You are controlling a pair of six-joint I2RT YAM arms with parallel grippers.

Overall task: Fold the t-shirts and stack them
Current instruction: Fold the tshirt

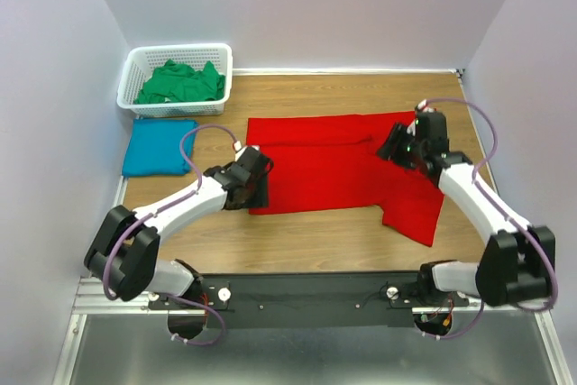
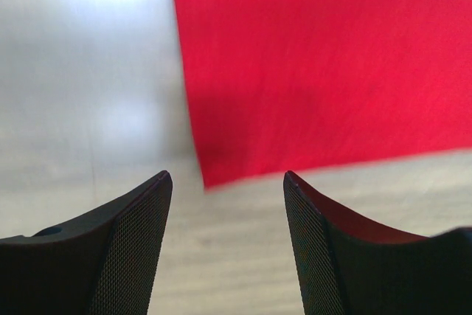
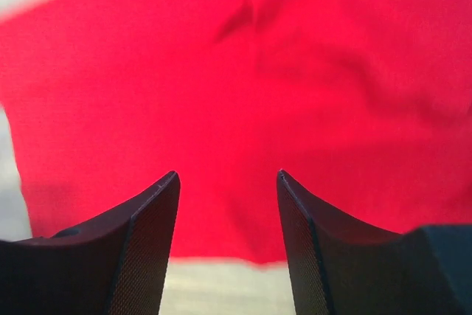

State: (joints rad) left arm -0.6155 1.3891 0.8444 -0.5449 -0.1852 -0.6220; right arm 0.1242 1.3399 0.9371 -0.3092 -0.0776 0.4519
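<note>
The left claw (image 2: pixel 227 178) has its fingers apart with nothing between them. It is poised over the near left corner of the red t-shirt (image 1: pixel 325 173), where the cloth edge meets the table (image 1: pixel 297 245). The right claw (image 3: pixel 227 176) is likewise spread and empty, above the shirt's right side. The red shirt lies across the middle of the table and looks only partly folded: a flap seems doubled along its far edge, and one sleeve juts toward the near right. To its left, the teal t-shirt (image 1: pixel 160 147) lies as a neat folded square, seemingly finished. The green t-shirt (image 1: pixel 180 83) sits crumpled in the white basket (image 1: pixel 128 78). By this reckoning one shirt is done, one is in hand, one is untouched, and nothing is stacked yet.
</note>
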